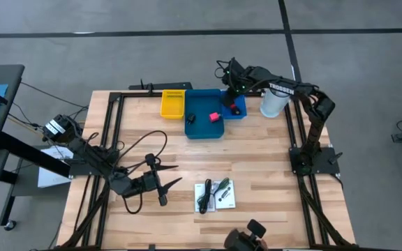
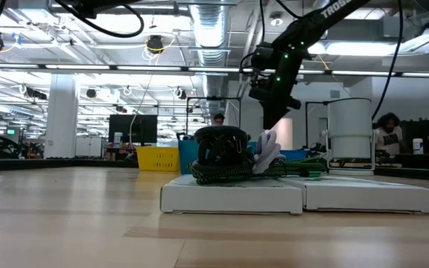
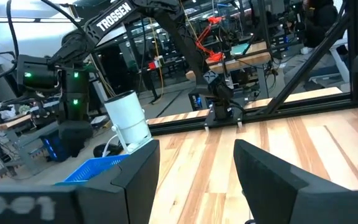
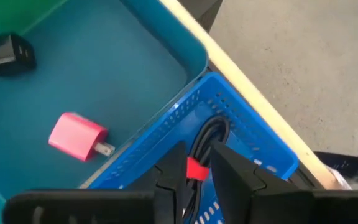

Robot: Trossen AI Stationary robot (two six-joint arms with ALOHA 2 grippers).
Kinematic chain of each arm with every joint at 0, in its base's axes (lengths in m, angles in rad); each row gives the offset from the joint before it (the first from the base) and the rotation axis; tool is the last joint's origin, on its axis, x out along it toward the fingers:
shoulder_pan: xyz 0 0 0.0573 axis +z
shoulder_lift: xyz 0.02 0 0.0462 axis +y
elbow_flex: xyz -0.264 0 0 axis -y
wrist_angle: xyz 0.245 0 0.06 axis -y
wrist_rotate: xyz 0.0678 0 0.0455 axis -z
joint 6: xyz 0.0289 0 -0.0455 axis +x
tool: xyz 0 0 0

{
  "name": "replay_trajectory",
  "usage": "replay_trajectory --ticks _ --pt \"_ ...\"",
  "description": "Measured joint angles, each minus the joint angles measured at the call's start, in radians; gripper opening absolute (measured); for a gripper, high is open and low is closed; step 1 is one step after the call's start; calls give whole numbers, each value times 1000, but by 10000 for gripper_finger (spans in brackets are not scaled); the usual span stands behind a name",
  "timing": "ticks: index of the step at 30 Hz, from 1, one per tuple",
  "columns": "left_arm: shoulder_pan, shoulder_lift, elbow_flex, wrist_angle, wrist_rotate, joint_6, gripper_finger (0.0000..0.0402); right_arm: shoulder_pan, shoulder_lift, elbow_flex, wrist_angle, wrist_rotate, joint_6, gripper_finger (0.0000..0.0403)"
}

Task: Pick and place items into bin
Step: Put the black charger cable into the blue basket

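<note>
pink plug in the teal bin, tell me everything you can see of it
The pink plug is a small, boxy charger of smooth glossy plastic with rounded corners and metal prongs at one end. It lies on its side on the floor of the teal bin, apart from the black adapter, with nothing gripping it.

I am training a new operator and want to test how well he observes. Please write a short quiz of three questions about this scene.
1. True or false: the pink plug lies in the yellow bin.
2. Which gripper hangs over the small blue basket? A) left gripper B) right gripper
3. Fill in: the black cable at that gripper carries a ___ band.

Key:
1. False: it lies in the teal tray.
2. B, the right gripper. The left gripper waits open over the table, left of its middle.
3. Red.
</note>
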Motion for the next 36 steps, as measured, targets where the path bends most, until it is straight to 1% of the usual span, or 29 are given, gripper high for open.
replay_trajectory --ticks 4,7,9,11,13,15,17,20,23,25,29,31,33,34,36 --pt "0 0 0 -10 0 2 197 37 0 0 -65 0 0 68" --pt "0 0 0 -10 0 2 197 84 0 0 -159 5 -56 68" --pt "0 0 0 -10 0 2 197 131 0 0 -220 50 -101 68" --pt "0 0 0 -10 0 3 197 188 0 0 -258 121 -135 68" --pt "0 0 0 -9 0 8 197 246 0 0 -284 167 -173 68" --pt "0 0 0 -9 0 12 197 304 0 0 -293 181 -212 68" --pt "0 0 0 -9 0 13 197 368 0 0 -289 165 -273 68" --pt "0 0 0 -9 0 13 197 464 0 0 -255 86 -386 66" --pt "0 0 0 -7 0 10 197 533 -19 -1 -204 -36 -448 59" --pt "0 0 0 3 -1 6 197 557 -40 0 -173 -121 -467 52" --pt "-9 0 0 25 1 6 197 560 -90 -9 -178 -320 -471 32" --pt "-16 0 0 33 1 6 197 546 -140 -58 -160 -430 -470 19" --pt "-23 0 0 30 2 7 197 530 -191 -137 -91 -527 -466 6" --pt "-26 0 0 31 4 7 197 522 -217 -188 -67 -555 -455 3" --pt "-28 0 0 30 7 7 197 510 -269 -292 15 -571 -410 5"
